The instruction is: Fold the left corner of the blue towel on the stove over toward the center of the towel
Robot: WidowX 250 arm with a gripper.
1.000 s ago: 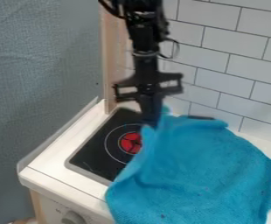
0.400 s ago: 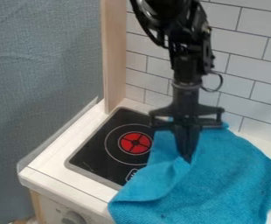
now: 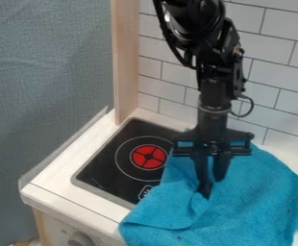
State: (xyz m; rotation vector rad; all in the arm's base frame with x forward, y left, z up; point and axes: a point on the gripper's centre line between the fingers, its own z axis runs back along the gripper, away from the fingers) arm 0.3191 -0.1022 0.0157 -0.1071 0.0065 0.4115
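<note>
The claw (image 3: 212,187) is pointing down at the blue cloth (image 3: 254,197), its fingers parted slightly, with tips meeting the folds. The cloth is lying rumpled across the white bench (image 3: 68,180), overlapping the black cooktop (image 3: 110,178) around its 4 o'clock side. The cooktop's red disc (image 3: 149,157) is sitting at the claw's 10 o'clock.

Blue cloth (image 3: 248,197), rumpled, seemingly part-folded
</note>
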